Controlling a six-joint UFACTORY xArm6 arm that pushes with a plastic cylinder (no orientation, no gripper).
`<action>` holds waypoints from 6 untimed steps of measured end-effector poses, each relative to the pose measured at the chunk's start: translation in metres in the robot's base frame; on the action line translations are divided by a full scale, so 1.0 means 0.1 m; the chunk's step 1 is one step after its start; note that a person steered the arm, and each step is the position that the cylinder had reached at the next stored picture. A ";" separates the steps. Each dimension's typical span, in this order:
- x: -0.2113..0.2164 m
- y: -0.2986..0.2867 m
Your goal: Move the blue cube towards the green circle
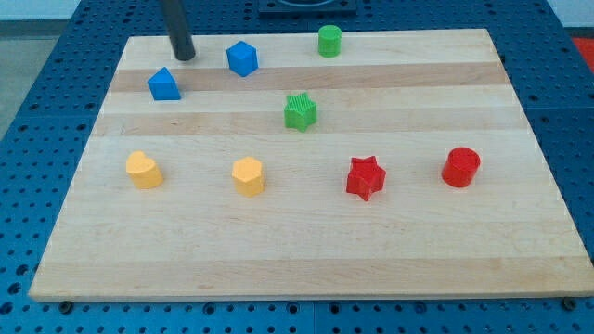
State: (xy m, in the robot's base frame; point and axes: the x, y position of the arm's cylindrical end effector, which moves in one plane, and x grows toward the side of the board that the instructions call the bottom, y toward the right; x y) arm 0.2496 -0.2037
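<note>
The blue cube (242,58) sits near the view's top, left of centre, on the wooden board (306,250). The green circle (329,41), a short cylinder, stands to its right near the top edge, well apart from it. My tip (184,56) rests on the board to the left of the blue cube, with a clear gap between them. A second blue block (163,83), wedge-like in shape, lies below and left of my tip.
A green star (300,111) lies below and right of the blue cube. A yellow heart-like block (144,170), a yellow hexagon-like block (249,175), a red star (365,177) and a red cylinder (460,167) line the lower half.
</note>
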 end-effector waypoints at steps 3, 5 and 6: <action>0.14 0.50; -0.09 0.98; 0.09 0.66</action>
State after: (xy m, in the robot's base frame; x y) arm 0.2589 -0.1378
